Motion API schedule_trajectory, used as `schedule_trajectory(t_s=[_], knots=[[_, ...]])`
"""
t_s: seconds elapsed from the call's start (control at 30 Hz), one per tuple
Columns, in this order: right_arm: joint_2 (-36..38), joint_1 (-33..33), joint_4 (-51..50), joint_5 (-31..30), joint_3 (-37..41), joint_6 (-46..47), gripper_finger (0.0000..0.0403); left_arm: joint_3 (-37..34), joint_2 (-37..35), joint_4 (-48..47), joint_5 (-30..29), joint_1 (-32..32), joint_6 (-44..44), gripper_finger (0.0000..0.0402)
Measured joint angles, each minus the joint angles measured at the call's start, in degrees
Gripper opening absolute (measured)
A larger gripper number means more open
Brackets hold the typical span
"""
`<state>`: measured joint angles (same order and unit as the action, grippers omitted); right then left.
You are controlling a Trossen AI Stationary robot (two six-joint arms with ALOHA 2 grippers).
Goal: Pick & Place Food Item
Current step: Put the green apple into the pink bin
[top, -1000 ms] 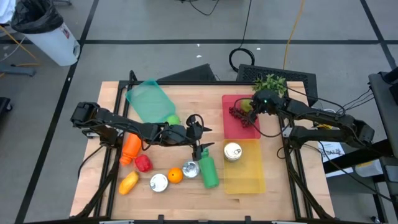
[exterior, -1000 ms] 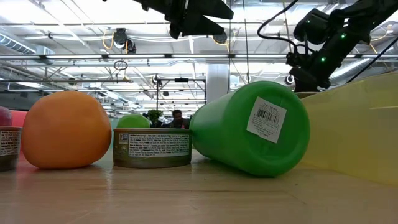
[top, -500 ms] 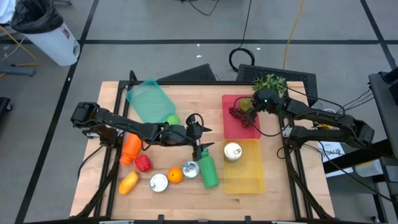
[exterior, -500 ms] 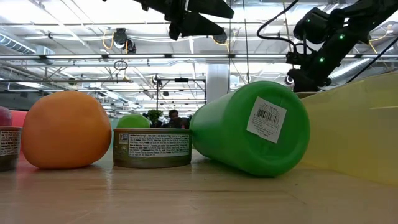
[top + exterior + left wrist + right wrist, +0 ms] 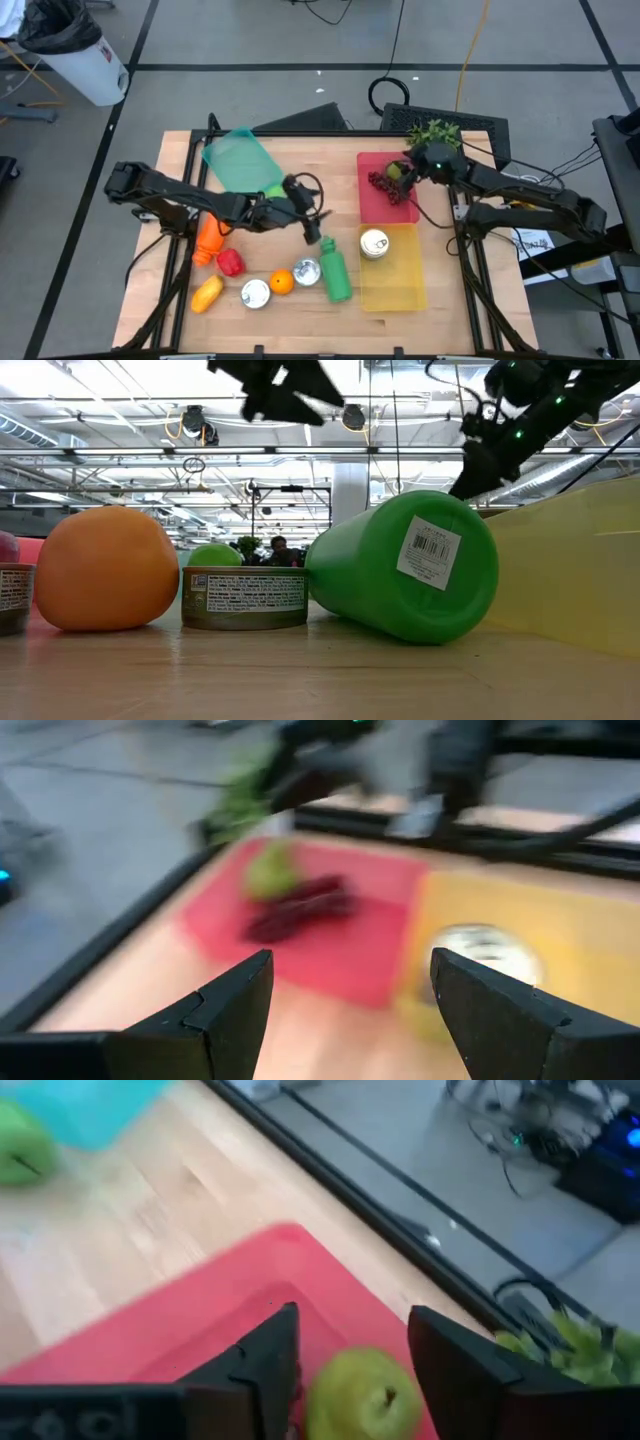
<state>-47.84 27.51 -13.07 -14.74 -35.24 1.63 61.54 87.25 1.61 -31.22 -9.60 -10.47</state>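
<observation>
Reading the high view from left to right, you first meet the loose food on the wooden surface [image 5: 180, 150]: an orange bottle, a red pepper [image 5: 231, 263], a yellow item [image 5: 207, 293], two tins [image 5: 256, 293], an orange [image 5: 282, 283] and a green bottle [image 5: 335, 275] lying on its side. A teal tray [image 5: 238, 160] sits toward the far edge, with a green fruit [image 5: 277, 192] at its near corner.

Next you find the left pincer [image 5: 311, 222] over the middle of the surface, between the teal tray and the green bottle. Its wrist view shows the two fingers [image 5: 232, 1010] spread apart with nothing between them.

Further right lie the red tray [image 5: 376, 205], holding dark grapes [image 5: 384, 182] and a green pear [image 5: 398, 170], and the yellow tray [image 5: 400, 285], holding one tin [image 5: 374, 243].

Last comes the right pincer [image 5: 405, 176], over the far end of the red tray. Its fingers [image 5: 262, 1360] stand apart, well above the pear [image 5: 364, 1397]; they do not touch it.

You may judge progress as partial: three items rest in trays, most remain loose, and neither pincer carries anything.
</observation>
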Motion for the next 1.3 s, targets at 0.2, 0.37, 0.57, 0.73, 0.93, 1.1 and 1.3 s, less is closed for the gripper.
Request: schedule_trajectory(t_s=[0.2, 0.37, 0.57, 0.73, 0.93, 1.1, 1.3], knots=[[5.6, -5.7, 1.4, 0.0, 0.0, 0.5, 0.0203, 0.0, -1.1, -14.6, -7.0, 1.7, -7.6, 0.0274], [8.0, -11.0, 1.7, 0.0, 0.0, 0.5, 0.02, 0.0, -1.1, -31.6, -7.3, 4.1, -15.0, 0.0273], [7.9, -14.7, 1.0, 0.0, 0.0, 0.8, 0.0201, 0.6, -3.3, -42.0, 12.6, 11.6, -20.7, 0.0276], [7.3, -15.0, 1.5, 0.0, 0.0, 2.0, 0.0198, 0.5, -3.3, -42.2, 27.8, 19.2, -18.3, 0.0303], [6.8, -15.0, 1.7, -0.1, 1.2, 2.2, 0.0197, 0.5, -3.3, -44.8, 31.9, 23.9, -13.9, 0.0337], [6.7, -15.0, 1.7, -0.1, 2.6, 2.2, 0.0197, 0.5, -3.3, -46.1, 28.0, 24.4, -7.0, 0.0346], [6.7, -15.0, 1.7, 0.0, 2.9, 3.7, 0.0197, 0.5, -3.2, -45.5, 26.4, 23.3, -1.8, 0.0336]])
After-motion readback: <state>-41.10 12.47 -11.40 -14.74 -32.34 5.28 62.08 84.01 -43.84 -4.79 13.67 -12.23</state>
